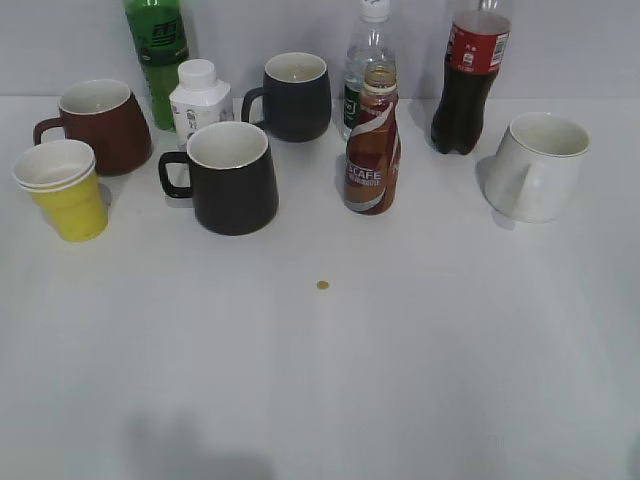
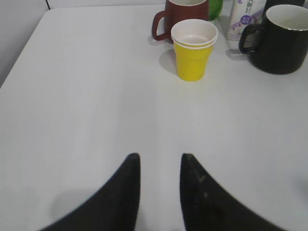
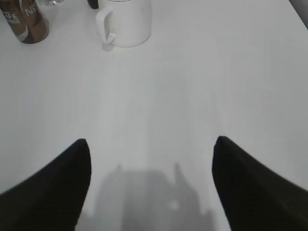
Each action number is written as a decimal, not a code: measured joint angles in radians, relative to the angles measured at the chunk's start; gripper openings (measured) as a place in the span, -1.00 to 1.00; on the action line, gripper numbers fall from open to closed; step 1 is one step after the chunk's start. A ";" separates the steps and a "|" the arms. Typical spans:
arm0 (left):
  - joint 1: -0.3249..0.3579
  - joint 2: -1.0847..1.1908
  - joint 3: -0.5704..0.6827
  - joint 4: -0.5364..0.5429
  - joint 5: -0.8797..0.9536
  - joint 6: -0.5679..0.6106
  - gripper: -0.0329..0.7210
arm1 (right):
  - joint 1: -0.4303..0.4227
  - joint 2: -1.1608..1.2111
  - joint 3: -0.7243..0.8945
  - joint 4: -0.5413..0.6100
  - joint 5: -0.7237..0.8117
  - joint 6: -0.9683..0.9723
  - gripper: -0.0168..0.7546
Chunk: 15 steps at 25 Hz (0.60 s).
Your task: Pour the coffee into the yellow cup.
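The coffee bottle [image 1: 373, 150], curvy with a brown, red and white "CAFE" label, stands upright without a cap in the middle of the white table; its base shows in the right wrist view [image 3: 29, 21] at top left. The yellow cup [image 1: 65, 190], with white rim and inside, stands at the far left; in the left wrist view [image 2: 193, 50] it is ahead and to the right. My left gripper [image 2: 160, 159] is open and empty over bare table. My right gripper [image 3: 151, 144] is wide open and empty, far from the bottle. Neither gripper shows in the exterior view.
A dark red mug [image 1: 100, 125], two black mugs [image 1: 232, 175] [image 1: 292, 95], a small white bottle [image 1: 200, 98], a green bottle [image 1: 157, 50], a clear bottle [image 1: 368, 55], a cola bottle [image 1: 470, 75] and a white mug [image 1: 538, 165] stand at the back. A small yellow speck [image 1: 322, 285] lies mid-table.
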 joint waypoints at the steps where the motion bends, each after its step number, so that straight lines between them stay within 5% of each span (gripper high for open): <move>1: 0.000 0.000 0.000 0.000 0.000 0.000 -0.31 | 0.000 0.000 0.000 0.000 0.000 0.000 0.57; 15: 0.000 0.000 0.000 0.000 0.000 0.000 -0.31 | 0.000 0.000 0.000 0.000 0.000 0.000 0.57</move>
